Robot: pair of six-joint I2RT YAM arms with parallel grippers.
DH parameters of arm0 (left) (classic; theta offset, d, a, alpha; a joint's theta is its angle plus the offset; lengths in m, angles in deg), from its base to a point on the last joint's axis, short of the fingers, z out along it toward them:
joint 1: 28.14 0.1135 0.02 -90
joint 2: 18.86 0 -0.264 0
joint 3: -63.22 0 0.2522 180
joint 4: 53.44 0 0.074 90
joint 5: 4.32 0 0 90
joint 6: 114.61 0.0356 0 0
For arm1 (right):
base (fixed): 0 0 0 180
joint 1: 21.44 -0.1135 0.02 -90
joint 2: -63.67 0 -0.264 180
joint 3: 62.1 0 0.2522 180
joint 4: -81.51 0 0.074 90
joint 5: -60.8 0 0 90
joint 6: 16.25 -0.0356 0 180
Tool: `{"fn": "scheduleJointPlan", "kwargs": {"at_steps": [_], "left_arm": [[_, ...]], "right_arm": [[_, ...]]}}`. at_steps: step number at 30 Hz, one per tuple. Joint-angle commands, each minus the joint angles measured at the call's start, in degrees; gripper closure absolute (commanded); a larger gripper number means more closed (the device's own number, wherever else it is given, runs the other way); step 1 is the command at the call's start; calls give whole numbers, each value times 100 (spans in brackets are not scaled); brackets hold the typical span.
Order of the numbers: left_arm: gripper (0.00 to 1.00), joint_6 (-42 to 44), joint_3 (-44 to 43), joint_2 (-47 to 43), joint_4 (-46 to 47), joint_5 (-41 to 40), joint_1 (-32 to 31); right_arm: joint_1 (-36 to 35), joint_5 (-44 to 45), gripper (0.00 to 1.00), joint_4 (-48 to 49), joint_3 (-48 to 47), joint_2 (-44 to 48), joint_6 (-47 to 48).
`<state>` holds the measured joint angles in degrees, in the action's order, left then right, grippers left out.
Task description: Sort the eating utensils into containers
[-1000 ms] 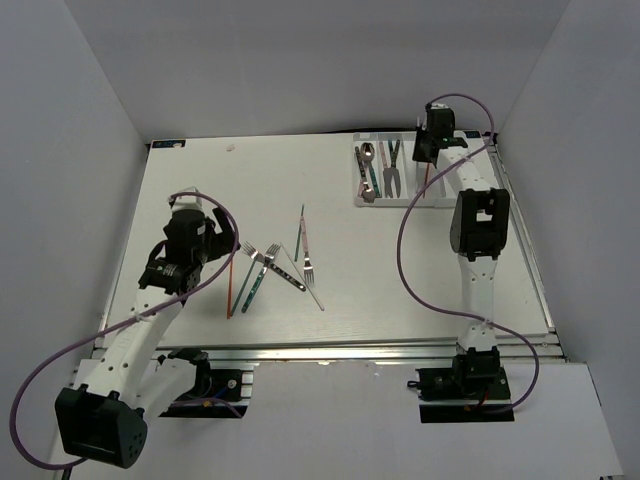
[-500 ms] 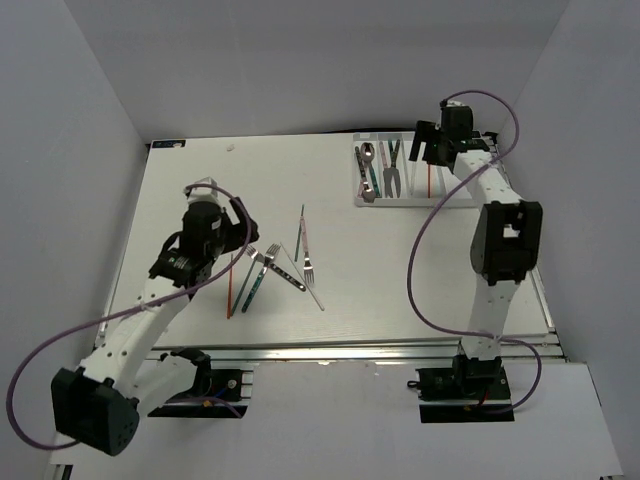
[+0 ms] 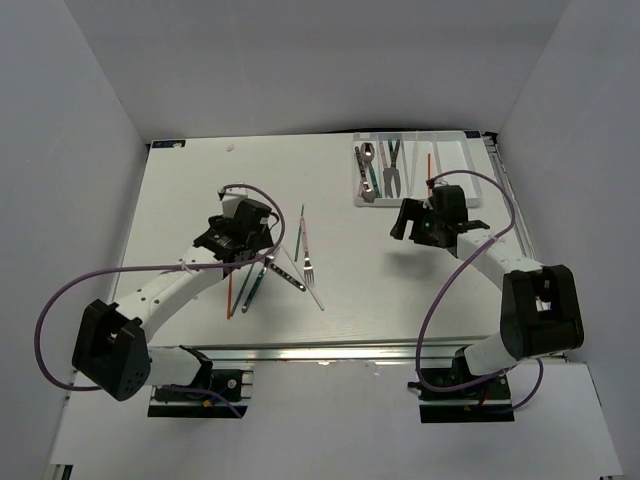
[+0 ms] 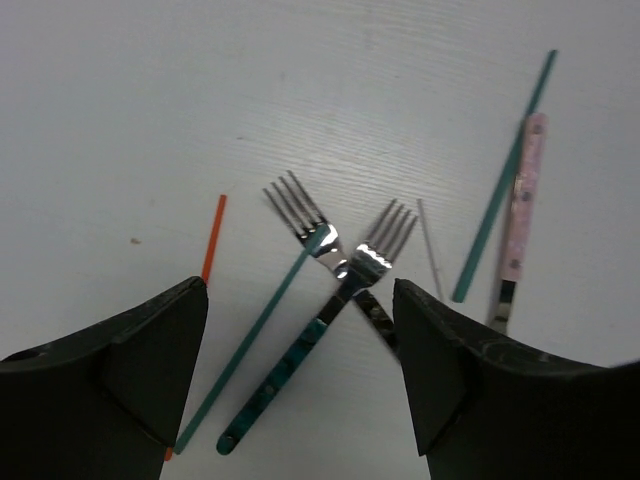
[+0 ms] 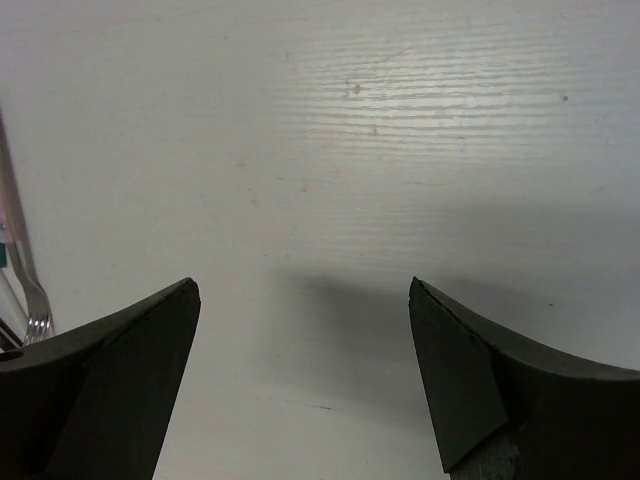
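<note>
Above the crossed forks (image 4: 345, 262), the left pincer (image 4: 298, 325) hangs spread.
They touch, so it could grab two at once; the right pincer (image 5: 302, 320) is spread too.

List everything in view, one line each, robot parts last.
tray: one, white, table's far right corner.
cutlery in tray: several, silver with pink, dark and teal handles, left slots; count unclear.
tray chopstick: one, orange, slot further right.
crossed forks: two, silver heads, teal and dark handles, mid-table.
pink fork: one, pink handle, right of those.
teal chopsticks: two, one beside pink fork, one alongside the teal handle.
loose orange chopstick: one, left of crossed forks.
pale chopstick: one, between crossed forks and pink fork.
table: one, white.
left gripper: black, open, over crossed forks.
right gripper: black, open, empty, above table beside tray.
</note>
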<state>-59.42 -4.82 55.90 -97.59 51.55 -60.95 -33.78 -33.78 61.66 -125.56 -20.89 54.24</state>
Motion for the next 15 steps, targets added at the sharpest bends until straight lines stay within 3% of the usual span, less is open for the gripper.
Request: {"fn": "scheduleJointPlan", "kwargs": {"at_steps": [1,4,7,8,15], "left_arm": [[18,-105,277,-208,-169,-130,407],[18,-53,514,-155,-160,458,951],[25,-17,734,-59,-151,1056,1549],[29,-52,770,-6,-169,1171,1603],[36,-351,1121,240,-195,1602,1691]], "right_arm": [[-102,-394,11,468,-84,159,-36],[-207,-412,11,433,-111,97,-62],[-339,-264,11,442,-59,132,-88],[-366,-211,11,468,-32,176,-88],[-436,-25,11,547,126,597,-150]]}}
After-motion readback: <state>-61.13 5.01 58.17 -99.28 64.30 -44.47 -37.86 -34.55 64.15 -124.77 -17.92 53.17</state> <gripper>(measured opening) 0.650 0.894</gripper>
